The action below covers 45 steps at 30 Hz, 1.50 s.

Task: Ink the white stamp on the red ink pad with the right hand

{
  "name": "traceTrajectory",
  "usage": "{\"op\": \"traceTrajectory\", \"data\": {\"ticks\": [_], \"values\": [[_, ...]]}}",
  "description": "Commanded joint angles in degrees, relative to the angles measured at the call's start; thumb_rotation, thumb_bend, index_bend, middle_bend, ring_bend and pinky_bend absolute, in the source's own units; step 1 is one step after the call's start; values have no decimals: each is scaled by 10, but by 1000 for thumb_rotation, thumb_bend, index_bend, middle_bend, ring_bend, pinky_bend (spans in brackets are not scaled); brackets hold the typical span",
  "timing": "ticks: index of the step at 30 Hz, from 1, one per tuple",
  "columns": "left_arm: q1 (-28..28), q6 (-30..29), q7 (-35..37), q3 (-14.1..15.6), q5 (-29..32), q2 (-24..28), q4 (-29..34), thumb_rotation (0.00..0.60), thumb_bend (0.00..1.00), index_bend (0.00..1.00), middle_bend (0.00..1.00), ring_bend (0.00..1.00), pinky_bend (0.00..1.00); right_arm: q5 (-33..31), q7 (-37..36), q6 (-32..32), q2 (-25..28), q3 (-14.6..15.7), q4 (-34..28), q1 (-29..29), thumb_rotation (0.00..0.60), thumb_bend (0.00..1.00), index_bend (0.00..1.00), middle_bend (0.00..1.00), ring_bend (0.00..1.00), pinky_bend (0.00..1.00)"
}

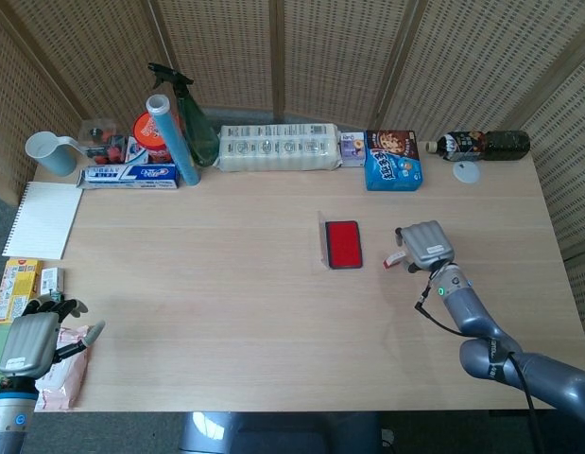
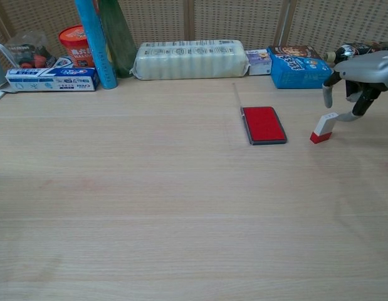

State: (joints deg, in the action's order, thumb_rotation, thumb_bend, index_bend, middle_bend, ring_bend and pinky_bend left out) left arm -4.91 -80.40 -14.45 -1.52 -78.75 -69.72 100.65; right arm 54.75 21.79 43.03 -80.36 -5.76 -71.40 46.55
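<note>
white stamp [image 2: 323, 127] — small block, white body over a red base, standing on the table and leaning a little | just right of the red ink pad, apart from it | red ink pad [image 2: 263, 124] — flat dark-rimmed rectangle, open, red face up, clear lid raised along its left edge

The right hand [image 1: 423, 245] is capped by a ribbed, light-grey back plate, from which dark fingers [image 2: 327, 95] with pale grey tips extend. It is carried by a blue-grey, rounded arm [image 1: 481, 333], marked by a small green light near the wrist and followed by a thin black cable. The left hand [image 1: 27, 344] shows the same grey plate and black fingers.
</note>
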Motion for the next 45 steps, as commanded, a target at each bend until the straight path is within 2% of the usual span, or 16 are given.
{"op": "traceTrajectory", "data": {"ticks": [1, 7, 15, 29, 45], "values": [[0, -1, -2, 0, 0, 0, 2, 33, 162, 378, 436, 351, 175, 10, -7, -3, -7, 3, 13, -2, 541, 350, 414, 1000, 1000, 1000], [1, -4, -7, 1, 0, 1, 7, 38, 162, 378, 436, 351, 174, 27, -22, -11, -21, 7, 36, -4, 544, 349, 427, 1000, 1000, 1000], [2, -6, -6, 3, 0, 1, 6, 37, 161, 378, 436, 351, 174, 37, -29, -21, -37, 5, 58, -1, 598, 349, 443, 1000, 1000, 1000], [7, -12, 3, 6, 0, 3, -1, 35, 162, 378, 436, 351, 174, 34, -22, -36, -60, 1, 88, 7, 600, 367, 488, 1000, 1000, 1000], [6, -9, 10, 6, -1, 0, -8, 37, 162, 378, 435, 351, 175, 15, -24, -37, -52, -11, 62, 6, 600, 406, 655, 1000, 1000, 1000]]}}
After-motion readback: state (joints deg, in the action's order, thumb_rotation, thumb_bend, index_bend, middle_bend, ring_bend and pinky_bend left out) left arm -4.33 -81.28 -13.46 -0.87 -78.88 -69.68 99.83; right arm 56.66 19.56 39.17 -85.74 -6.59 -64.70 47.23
